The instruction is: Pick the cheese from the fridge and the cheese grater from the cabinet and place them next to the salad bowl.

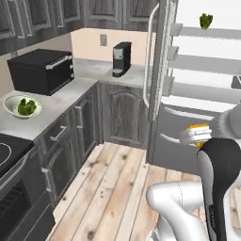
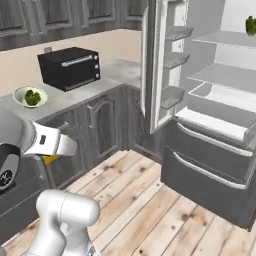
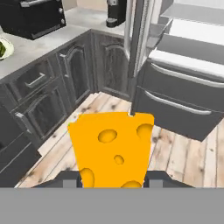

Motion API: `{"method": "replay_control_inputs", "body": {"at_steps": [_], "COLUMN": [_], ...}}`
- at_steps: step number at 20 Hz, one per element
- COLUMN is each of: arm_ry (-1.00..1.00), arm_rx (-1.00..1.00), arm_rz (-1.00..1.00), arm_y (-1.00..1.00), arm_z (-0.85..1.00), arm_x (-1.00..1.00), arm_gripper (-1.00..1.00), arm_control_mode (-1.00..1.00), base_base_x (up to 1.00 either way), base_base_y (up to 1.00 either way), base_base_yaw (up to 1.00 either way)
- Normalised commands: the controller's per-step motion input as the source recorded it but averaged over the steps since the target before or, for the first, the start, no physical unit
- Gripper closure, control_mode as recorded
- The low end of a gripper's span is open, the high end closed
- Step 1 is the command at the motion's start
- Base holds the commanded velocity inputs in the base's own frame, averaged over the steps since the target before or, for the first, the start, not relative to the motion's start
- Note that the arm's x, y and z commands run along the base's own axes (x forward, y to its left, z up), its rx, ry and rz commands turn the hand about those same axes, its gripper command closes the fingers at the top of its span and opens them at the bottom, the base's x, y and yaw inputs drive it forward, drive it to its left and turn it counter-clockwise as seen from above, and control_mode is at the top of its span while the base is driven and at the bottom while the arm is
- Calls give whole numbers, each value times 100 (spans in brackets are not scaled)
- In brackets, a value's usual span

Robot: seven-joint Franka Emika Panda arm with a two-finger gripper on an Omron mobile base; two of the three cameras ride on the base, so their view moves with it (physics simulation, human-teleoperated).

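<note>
Currently carrying | gripper (image 3: 113,181) closed on cheese (image 3: 111,146), lower centre of hand view | judged light, stiff, slightly slick (hold flat faces) | salad bowl (image 1: 21,106) mid-left

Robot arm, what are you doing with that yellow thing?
The robot's gripper is holding the cheese, an orange-yellow wedge with holes, out over the wooden floor. The fridge stands open beside it, with a green vegetable on an upper shelf. The salad bowl sits on the grey counter near the black toaster oven, with nothing next to it yet, so the cheese hasn't been delivered.
</note>
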Motion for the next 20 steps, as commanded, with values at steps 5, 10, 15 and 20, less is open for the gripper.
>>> {"method": "replay_control_inputs", "body": {"at_steps": [5,10,15,20], "arm_ry": [0,0,0,0], "arm_rx": [0,0,0,0], "arm_rz": [0,0,0,0], "arm_y": [0,0,0,0], "arm_z": [0,0,0,0], "arm_x": [0,0,0,0], "arm_gripper": [100,100,100,100], "arm_control_mode": [100,100,100,100], "base_base_x": [11,83,94,16], "base_base_y": [-24,-6,6,19], "base_base_yaw": [90,31,0,25]}}
